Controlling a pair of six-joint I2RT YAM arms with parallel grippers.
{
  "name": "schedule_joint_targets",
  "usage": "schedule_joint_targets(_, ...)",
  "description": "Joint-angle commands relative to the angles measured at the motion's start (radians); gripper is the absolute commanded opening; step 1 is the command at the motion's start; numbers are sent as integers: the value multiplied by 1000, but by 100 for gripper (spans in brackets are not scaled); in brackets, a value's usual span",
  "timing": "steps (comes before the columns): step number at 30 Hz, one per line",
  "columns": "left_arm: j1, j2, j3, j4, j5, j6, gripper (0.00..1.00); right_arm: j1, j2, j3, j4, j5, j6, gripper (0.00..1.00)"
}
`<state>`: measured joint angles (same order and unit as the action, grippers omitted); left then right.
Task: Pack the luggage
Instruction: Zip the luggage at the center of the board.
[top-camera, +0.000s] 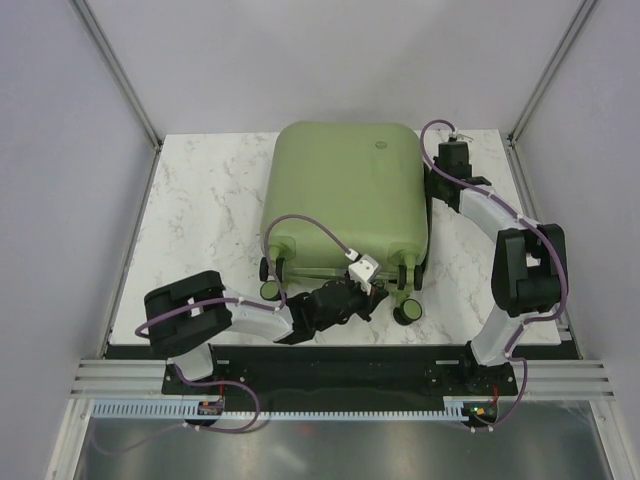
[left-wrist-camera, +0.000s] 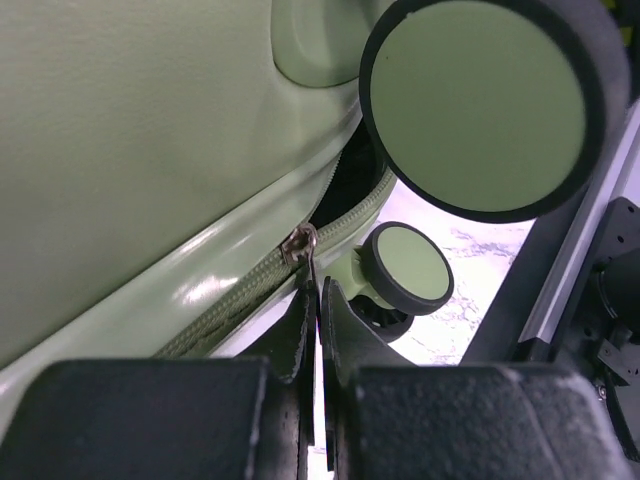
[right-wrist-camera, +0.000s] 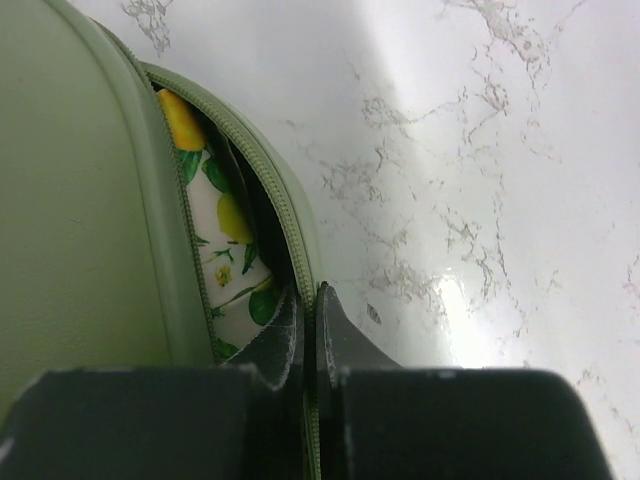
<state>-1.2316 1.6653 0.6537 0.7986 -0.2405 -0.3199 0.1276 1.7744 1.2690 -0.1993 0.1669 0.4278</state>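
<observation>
The pale green luggage (top-camera: 345, 190) lies flat on the marble table (top-camera: 200, 220) with its lid down and its wheels toward me. My left gripper (top-camera: 368, 292) is at the near edge between the wheels. In the left wrist view it (left-wrist-camera: 318, 290) is shut on the thin metal zipper pull (left-wrist-camera: 311, 266) hanging from the slider (left-wrist-camera: 298, 245). My right gripper (top-camera: 434, 195) is at the case's right side. In the right wrist view it (right-wrist-camera: 315, 300) is shut on the lower shell's zipper edge (right-wrist-camera: 285, 225), where the seam gapes. Lemon-print fabric (right-wrist-camera: 228, 225) shows inside the gap.
Two caster wheels (left-wrist-camera: 480, 100) (left-wrist-camera: 405, 262) stand close to the right of my left fingers. Bare marble (right-wrist-camera: 480, 200) lies to the right of the case. Grey walls and metal frame posts (top-camera: 115, 70) enclose the table.
</observation>
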Motion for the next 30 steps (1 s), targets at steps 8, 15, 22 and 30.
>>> schedule_joint_targets(8,-81,60,141,185,-14,24,2,122,-139,-94,-46,-50,160,0)
schedule_joint_targets(15,-66,-13,35,168,-126,33,2,127,-276,-227,-15,37,195,0)
schedule_joint_targets(22,-3,-99,-48,123,-145,47,2,138,-365,-319,-18,123,272,0)
schedule_joint_targets(30,144,-157,-144,114,-93,36,2,139,-418,-349,-97,158,285,0)
